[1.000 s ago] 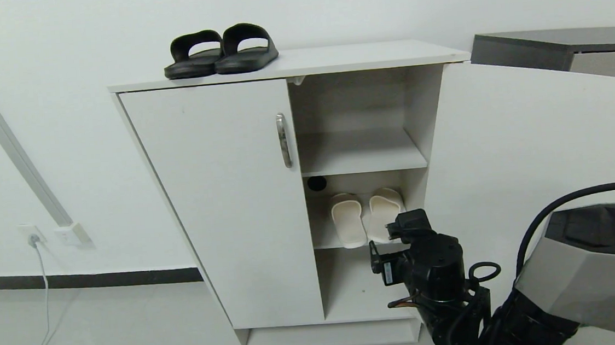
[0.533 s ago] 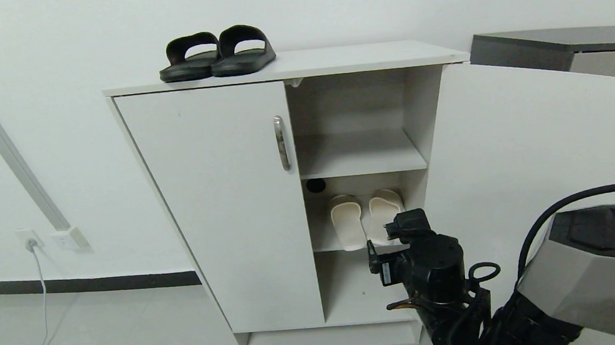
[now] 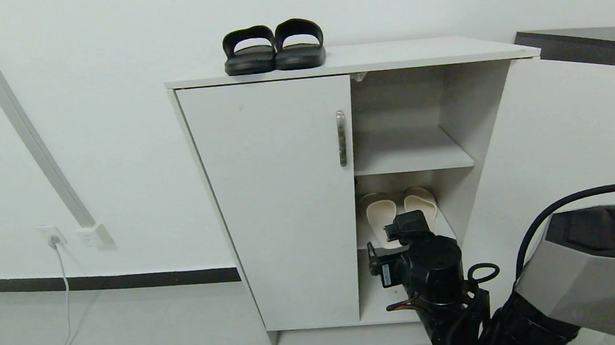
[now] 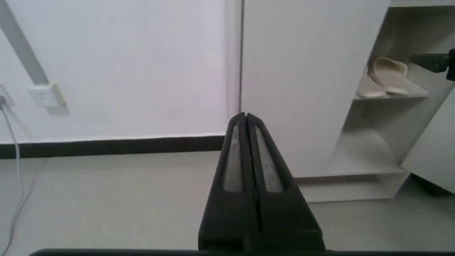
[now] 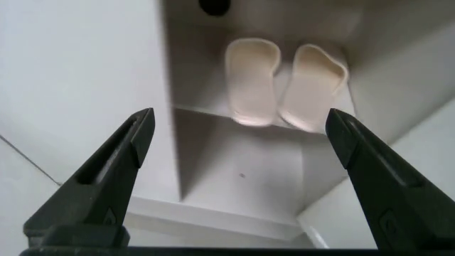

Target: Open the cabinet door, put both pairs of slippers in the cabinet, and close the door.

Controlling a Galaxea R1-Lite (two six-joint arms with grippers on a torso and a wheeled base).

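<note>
The pale slippers (image 3: 398,209) lie side by side on the middle shelf (image 3: 370,239) in the right half of the cabinet (image 3: 413,52). That half is open, with its right door (image 3: 573,135) swung wide. The black slippers (image 3: 274,48) stand as a pair on the cabinet's top, toward its left end. They are above the left door (image 3: 276,197), which is shut, its metal handle (image 3: 341,138) upright at the inner edge. My right gripper (image 5: 240,121) hangs just in front of the open half, jaws spread wide and holding nothing, with the pale pair framed between my two fingers. My left gripper (image 4: 244,124) faces the wall and floor beside the shut door, its jaws pressed together with nothing between them. On the wall left of the cabinet, a wall socket (image 3: 51,236) has a white cable (image 3: 61,301) trailing down to the floor. A grey strip (image 3: 18,118) slants up the wall above it.
</note>
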